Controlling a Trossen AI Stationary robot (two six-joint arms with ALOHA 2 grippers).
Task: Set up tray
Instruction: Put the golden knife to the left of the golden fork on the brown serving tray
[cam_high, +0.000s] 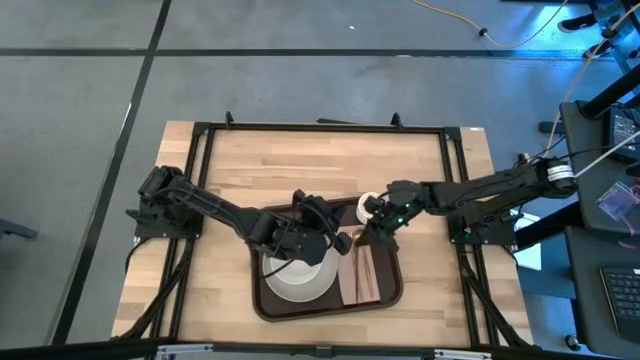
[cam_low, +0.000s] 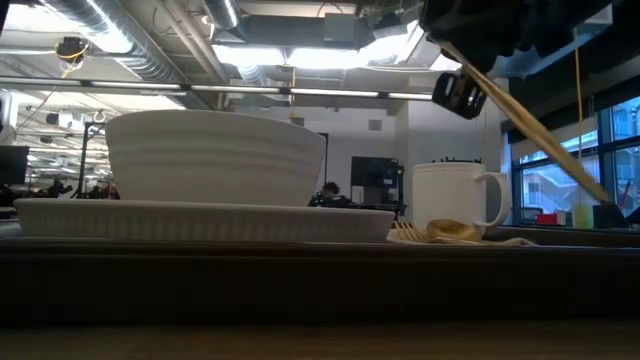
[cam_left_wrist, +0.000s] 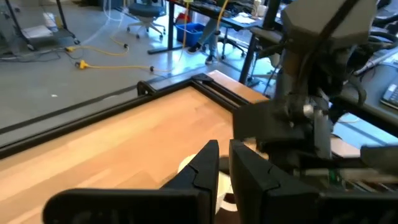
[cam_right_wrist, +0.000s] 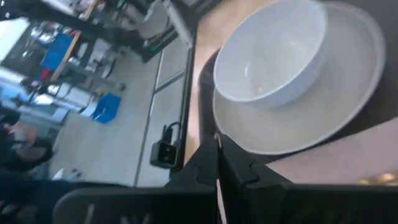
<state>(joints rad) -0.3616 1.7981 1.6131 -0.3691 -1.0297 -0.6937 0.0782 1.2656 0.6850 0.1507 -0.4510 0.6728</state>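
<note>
1. The tray (cam_high: 390, 296), dark brown, lies at the near middle of the table (cam_high: 330, 170). On it I see a white plate (cam_high: 272, 286) carrying a white bowl (cam_high: 300, 272), and beside them a pinkish-tan napkin (cam_high: 362, 275).
2. A white mug (cam_high: 368, 207) stands at the tray's far edge.
3. Right gripper (cam_high: 378, 232) is above the napkin's far end, fingers pinched on a gold utensil (cam_low: 535, 135) that slants down toward the napkin.
4. Left gripper (cam_high: 322, 232) hangs over the bowl's far rim, fingers nearly together, holding nothing I can see.
5. My read: the cutlery-placing step is in hand. Next I would lower the utensil flat onto the napkin, then release.
</note>
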